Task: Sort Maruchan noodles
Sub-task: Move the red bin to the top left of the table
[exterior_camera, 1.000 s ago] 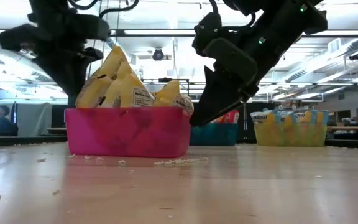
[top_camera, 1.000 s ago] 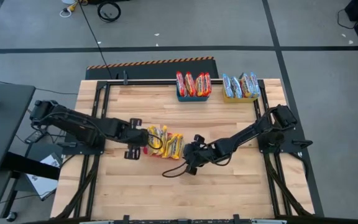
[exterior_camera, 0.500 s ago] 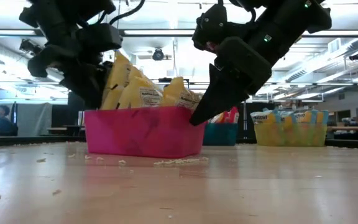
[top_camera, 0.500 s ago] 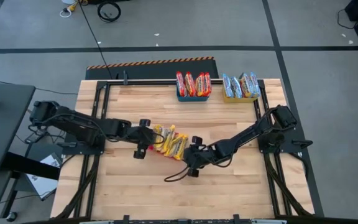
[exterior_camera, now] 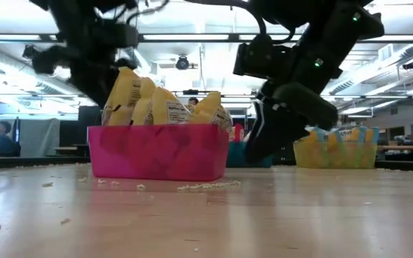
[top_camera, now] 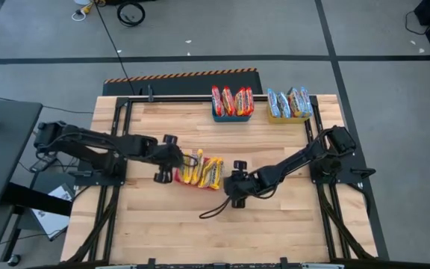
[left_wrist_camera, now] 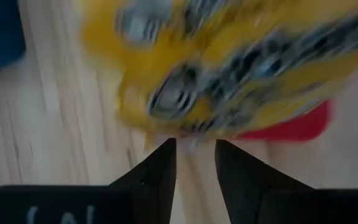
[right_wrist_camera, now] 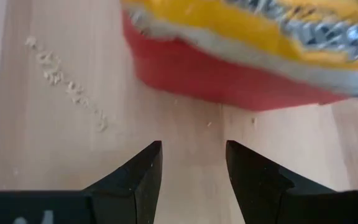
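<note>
On the wooden desk, mid-surface, a red bin of yellow Maruchan noodles sits between the left pincer and right pincer, both part-open and empty; a careless nudge could tip it.

Left wrist view: yellow noodle packets blurred, print unreadable, top cut off

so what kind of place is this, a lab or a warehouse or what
Most likely a robotics lab in a large industrial-style room. A wooden table stands on a grey taped floor, cables lie on the floor, and the low view shows long ceiling lights with other workstations behind.
</note>
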